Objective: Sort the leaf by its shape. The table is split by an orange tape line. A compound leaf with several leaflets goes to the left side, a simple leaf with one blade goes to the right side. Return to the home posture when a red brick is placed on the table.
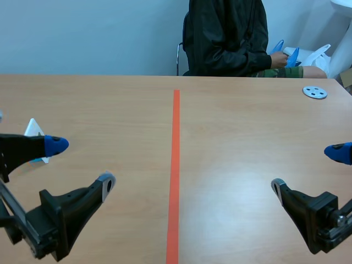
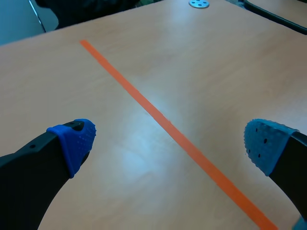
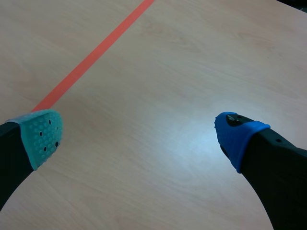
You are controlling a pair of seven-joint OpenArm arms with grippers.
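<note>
Waiting seems the step in hand: no leaf shows on the bench point(image 1: 242, 148), nor a red brick. Left fingers point(image 1: 55, 144) at 8 o'clock and right fingers point(image 1: 338, 153) at 4 o'clock stand spread, empty. Next move needs a leaf laid down, then its shape judged.

The left gripper point(image 2: 170, 143) hangs over the table point(image 2: 216, 72) with its two fingers spread wide and nothing between them, the blue dotted pads point(image 2: 76, 141) facing each other across bare wood. The orange tape line point(image 2: 144, 103) runs slantwise on the table, passing under the gap between the fingers and away ahead of the gripper. Far ahead, near the table's far edge, lies a small grey disc point(image 2: 198, 4) with holes, well apart from the gripper and off to one side of the tape.
</note>
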